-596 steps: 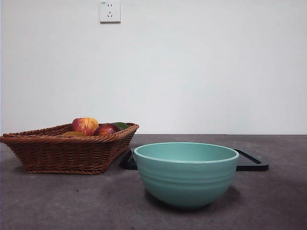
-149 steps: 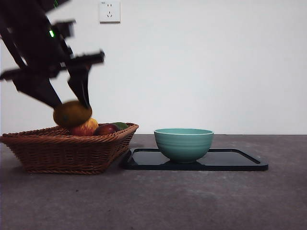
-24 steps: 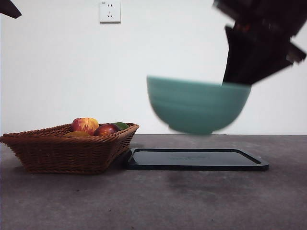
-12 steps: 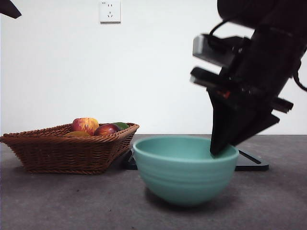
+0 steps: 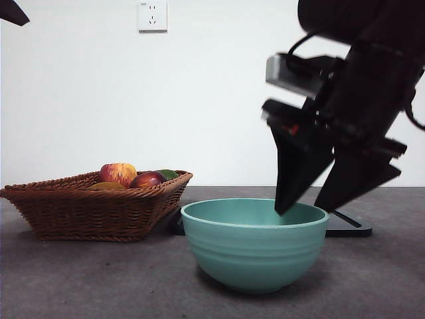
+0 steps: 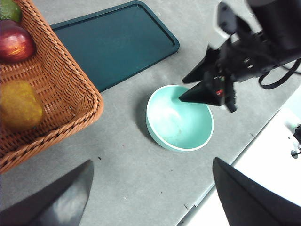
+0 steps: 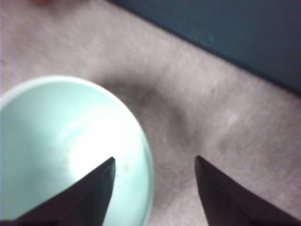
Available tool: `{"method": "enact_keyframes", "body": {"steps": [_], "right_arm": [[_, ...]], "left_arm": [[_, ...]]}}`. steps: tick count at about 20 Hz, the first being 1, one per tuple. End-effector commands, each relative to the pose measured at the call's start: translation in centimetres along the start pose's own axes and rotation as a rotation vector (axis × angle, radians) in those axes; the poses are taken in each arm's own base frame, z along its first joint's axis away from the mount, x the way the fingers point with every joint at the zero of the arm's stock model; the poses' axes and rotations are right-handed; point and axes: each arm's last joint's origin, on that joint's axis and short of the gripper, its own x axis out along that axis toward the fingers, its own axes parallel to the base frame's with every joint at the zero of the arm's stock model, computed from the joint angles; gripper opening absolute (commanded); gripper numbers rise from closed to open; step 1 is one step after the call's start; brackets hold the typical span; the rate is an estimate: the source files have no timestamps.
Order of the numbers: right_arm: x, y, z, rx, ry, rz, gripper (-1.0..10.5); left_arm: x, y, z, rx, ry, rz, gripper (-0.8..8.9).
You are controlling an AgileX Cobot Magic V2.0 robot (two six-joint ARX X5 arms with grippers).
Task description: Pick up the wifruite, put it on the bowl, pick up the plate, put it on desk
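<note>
Near the front of the table (image 5: 80, 279) my right tool (image 5: 312, 203) hangs released over the seemingly empty bowl (image 5: 254, 256) (wifruite (image 6: 19, 104) seemingly unmoved in its basket (image 6: 70, 94)).

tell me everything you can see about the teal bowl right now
The bowl is round, teal-green and glazed, with faint horizontal ribs around its outside and a paler rim. It stands upright on the desk, off the dark tray and beside the wicker basket. Its inside looks empty. The right gripper hangs over its rim with jaws open, one jaw above the inside, one outside, neither clearly touching it.
</note>
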Motion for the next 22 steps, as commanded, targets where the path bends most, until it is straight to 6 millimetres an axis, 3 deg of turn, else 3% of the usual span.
{"method": "enact_keyframes", "body": {"steps": [1,6,12,17,22], "right_arm": [[-1.4,0.5,0.4,-0.001,-0.057,0.016,2.8],[-6.4,1.1,0.5,-0.022,-0.165,0.048,2.8],[-11.7,1.4,-1.8,-0.051,-0.198,0.178,2.8],[-14.2,1.3,-3.9,-0.062,-0.169,0.271,2.8],[-15.1,1.2,-4.8,-0.067,-0.178,0.271,2.8]], "left_arm": [[-0.2,-0.2,0.5,0.021,-0.018,-0.009,4.03],[-0.2,-0.2,0.5,0.02,-0.018,-0.009,4.03],[-0.2,-0.2,0.5,0.02,-0.018,-0.009,4.03],[-0.2,-0.2,0.4,0.018,-0.013,-0.009,4.03],[-0.2,-0.2,0.3,0.01,0.005,-0.009,4.03]]}}
